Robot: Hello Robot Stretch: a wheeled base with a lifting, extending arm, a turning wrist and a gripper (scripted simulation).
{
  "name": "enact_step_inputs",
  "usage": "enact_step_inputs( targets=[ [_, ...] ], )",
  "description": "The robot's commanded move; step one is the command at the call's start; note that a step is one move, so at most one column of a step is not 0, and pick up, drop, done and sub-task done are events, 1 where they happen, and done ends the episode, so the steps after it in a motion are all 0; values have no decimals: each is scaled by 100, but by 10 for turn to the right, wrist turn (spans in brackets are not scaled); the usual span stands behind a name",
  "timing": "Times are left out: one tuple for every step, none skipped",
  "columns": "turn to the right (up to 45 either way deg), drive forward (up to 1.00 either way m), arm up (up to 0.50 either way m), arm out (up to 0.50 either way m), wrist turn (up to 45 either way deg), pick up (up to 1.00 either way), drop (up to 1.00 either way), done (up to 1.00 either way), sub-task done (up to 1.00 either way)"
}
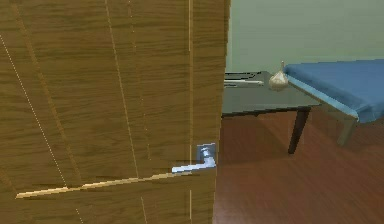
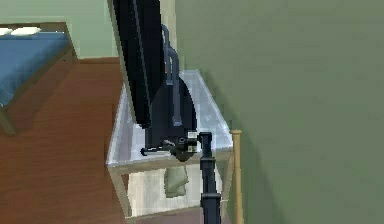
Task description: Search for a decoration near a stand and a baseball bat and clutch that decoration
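A brown grained door (image 1: pixel 100 100), silver handle (image 1: pixel 205 155), blue bed (image 1: pixel 340 85), green wall (image 1: pixel 290 30) and reddish floor (image 1: pixel 300 185) are seen; the screen (image 2: pixel 140 50) is coloured black.

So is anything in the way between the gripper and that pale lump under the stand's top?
Seemingly yes: the stand's top lies between the gripper and the pale lump on the shelf below.

wood-grain door (image 1: pixel 100 100), shiny metal handle (image 1: pixel 205 156), cloth bed (image 1: pixel 340 80), glossy screen (image 2: pixel 140 45), smooth pale stand (image 2: pixel 212 108)
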Motion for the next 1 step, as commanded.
enact_step_inputs(
  targets=[
    [0, 0, 0, 0, 300, 0, 0, 0, 0]
  ],
)
